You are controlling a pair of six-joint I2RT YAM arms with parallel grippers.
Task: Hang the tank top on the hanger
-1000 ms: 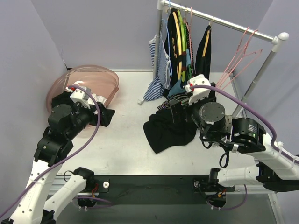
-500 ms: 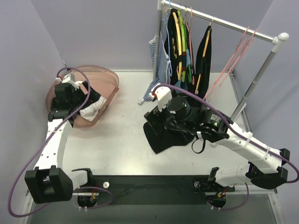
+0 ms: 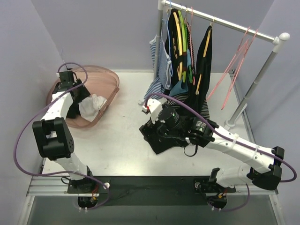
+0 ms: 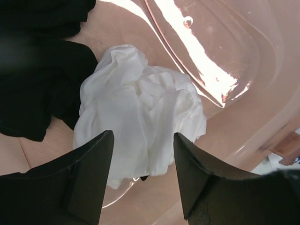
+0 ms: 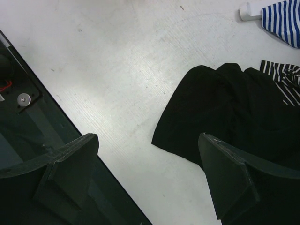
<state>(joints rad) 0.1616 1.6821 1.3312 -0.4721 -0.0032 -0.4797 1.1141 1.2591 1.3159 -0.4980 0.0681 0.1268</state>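
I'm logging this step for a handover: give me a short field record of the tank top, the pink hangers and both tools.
tank top: crumpled in the pink basket, beside black cloth
pink hangers: on the rail, right end, bare
left tool: open, above the tank top
right tool: open, over the black garment edge on the table
task state: top not yet on a hanger

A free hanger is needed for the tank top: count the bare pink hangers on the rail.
2 pink hangers, both bare, side by side at the right end of the rail. Thin outlines overlap; a third may be hidden.
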